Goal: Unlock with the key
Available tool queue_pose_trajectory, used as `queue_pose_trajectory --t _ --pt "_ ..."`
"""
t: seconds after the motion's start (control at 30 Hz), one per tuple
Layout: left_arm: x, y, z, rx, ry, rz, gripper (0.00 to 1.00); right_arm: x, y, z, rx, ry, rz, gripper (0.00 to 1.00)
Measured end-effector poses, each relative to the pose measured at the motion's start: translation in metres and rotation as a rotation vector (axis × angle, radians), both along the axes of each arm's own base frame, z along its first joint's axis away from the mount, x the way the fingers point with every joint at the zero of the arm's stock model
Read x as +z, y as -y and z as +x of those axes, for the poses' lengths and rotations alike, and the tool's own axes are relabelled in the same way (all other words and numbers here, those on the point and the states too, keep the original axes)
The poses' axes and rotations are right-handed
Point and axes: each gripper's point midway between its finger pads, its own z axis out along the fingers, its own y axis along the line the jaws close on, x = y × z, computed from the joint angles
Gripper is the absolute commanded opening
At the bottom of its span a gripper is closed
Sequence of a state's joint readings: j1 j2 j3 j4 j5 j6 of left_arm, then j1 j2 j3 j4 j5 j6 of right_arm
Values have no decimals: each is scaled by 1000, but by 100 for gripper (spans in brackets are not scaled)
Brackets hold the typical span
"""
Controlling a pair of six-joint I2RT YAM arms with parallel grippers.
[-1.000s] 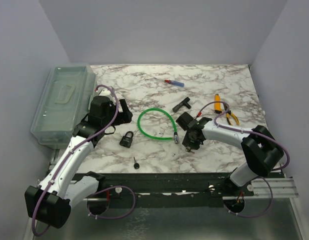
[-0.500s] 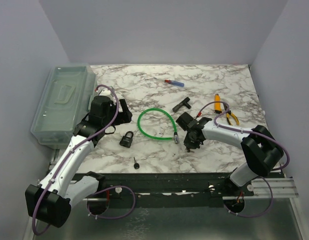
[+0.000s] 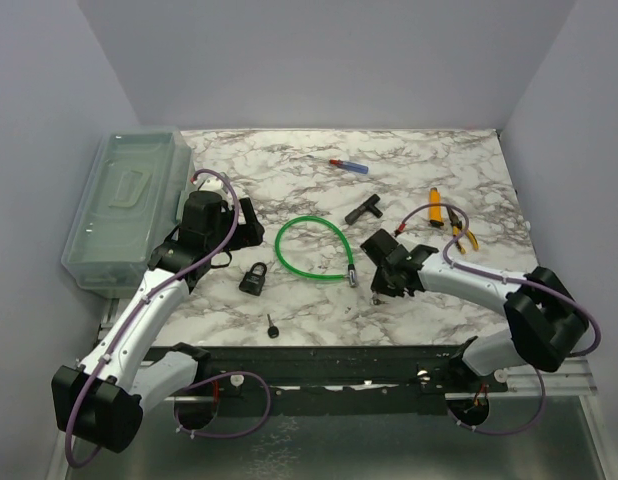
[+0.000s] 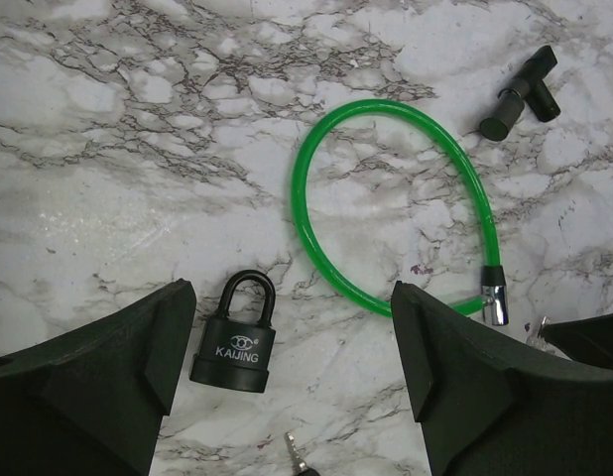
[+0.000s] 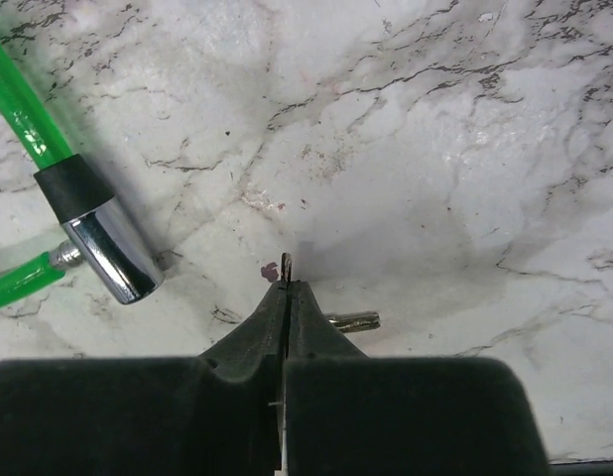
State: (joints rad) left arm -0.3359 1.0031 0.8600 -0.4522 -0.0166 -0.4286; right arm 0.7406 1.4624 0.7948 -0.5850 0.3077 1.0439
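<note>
A black KAIJING padlock (image 4: 234, 342) (image 3: 254, 277) lies shut on the marble. A small black-headed key (image 3: 273, 327) lies just in front of it, its tip (image 4: 295, 453) showing at the edge of the left wrist view. My left gripper (image 4: 292, 327) (image 3: 247, 228) hovers open above the padlock. A green cable lock (image 3: 311, 249) ends in a chrome barrel (image 5: 110, 254). My right gripper (image 5: 286, 285) (image 3: 382, 288) is shut on a thin metal key (image 5: 286, 265), seen edge-on at its tips. A second silver key shaft (image 5: 352, 320) pokes out beside the fingers.
A clear plastic box (image 3: 124, 205) stands at the left edge. At the back lie a blue and red tool (image 3: 349, 166), a black T-shaped handle (image 3: 365, 209) (image 4: 520, 91) and yellow pliers (image 3: 441, 215) at the right.
My right gripper has closed onto the thin metal key, and the right arm's elbow has swung to the right. The left arm has stayed put.
</note>
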Motion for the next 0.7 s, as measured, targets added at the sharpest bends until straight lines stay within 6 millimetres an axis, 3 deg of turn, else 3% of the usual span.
queue_pose_trajectory --t 0.43,0.47,0.53,0.57,0.63,0.7 --pt "-2 0 0 -1 -6 2 86 16 -7 7 89 155 108 1" --pt "-2 0 0 -1 -6 2 86 16 -7 6 93 158 111 9" --pt "-2 0 0 -1 -6 2 86 16 -7 6 94 159 116 42" --pt "-2 0 0 -1 -6 2 86 16 -7 5 91 157 118 50" --pt "-2 0 0 -1 -6 2 86 15 -5 3 91 147 112 59" --pt "-2 0 0 -1 -6 2 86 12 -2 -1 88 128 97 60"
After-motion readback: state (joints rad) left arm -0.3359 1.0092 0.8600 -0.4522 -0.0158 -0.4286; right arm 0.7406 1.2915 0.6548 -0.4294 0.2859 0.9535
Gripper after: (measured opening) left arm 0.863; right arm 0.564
